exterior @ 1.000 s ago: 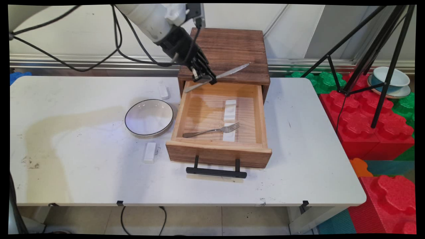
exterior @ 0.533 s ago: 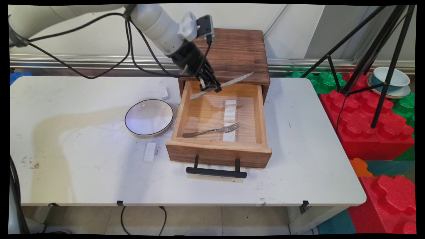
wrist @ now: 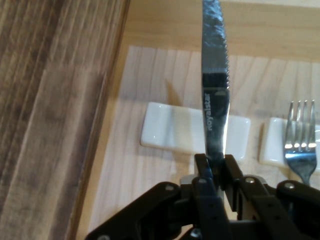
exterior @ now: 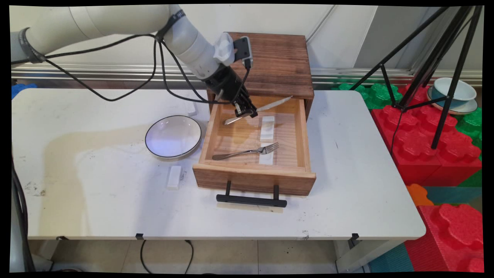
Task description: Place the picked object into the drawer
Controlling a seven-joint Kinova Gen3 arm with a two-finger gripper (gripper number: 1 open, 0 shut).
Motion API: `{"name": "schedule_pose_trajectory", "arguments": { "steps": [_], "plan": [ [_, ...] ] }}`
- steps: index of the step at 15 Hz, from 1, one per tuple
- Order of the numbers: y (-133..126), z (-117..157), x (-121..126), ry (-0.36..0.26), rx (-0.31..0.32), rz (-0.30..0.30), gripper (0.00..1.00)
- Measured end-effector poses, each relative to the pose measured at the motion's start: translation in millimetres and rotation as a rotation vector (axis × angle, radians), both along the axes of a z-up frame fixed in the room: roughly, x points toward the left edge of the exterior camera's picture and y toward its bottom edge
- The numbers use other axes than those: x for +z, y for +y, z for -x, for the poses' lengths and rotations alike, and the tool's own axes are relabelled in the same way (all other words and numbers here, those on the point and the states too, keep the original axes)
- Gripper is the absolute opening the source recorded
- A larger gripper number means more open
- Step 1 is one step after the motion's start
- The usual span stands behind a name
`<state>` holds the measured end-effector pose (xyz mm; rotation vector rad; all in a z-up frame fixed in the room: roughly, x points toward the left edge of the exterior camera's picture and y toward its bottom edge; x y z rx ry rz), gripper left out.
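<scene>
My gripper (exterior: 246, 112) is shut on a metal table knife (exterior: 270, 104), low over the back of an open wooden drawer (exterior: 254, 170). The knife lies almost level, handle end to the lower left and blade pointing to the upper right. In the hand view the serrated blade (wrist: 215, 85) runs straight up from my fingertips (wrist: 202, 165), above a white cutlery rest (wrist: 170, 127). That rest (exterior: 267, 128) sits in the drawer's middle. A fork (exterior: 247, 151) lies nearer the drawer front, its tines on a second white rest (exterior: 266, 158); its tines (wrist: 300, 137) also show at the right in the hand view.
The drawer belongs to a dark wooden cabinet (exterior: 278, 61) at the table's back. A white bowl with a dark rim (exterior: 173, 136) stands left of the drawer. White rests lie on the table in front of the bowl (exterior: 174, 177) and behind it (exterior: 190, 108). A tripod (exterior: 440, 61) and foam blocks (exterior: 432, 146) stand at the right.
My gripper has carried the knife down and slightly forward, from level with the cabinet's top edge into the back of the open drawer. The fork and rests have not moved.
</scene>
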<state>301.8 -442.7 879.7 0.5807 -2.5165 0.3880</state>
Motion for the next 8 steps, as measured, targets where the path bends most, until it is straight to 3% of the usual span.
{"name": "schedule_pose_trajectory", "arguments": {
  "steps": [8],
  "plan": [
    [-7.0,-0.8,-34.7,-0.022,0.001,-0.017,0.00]
  ]
}}
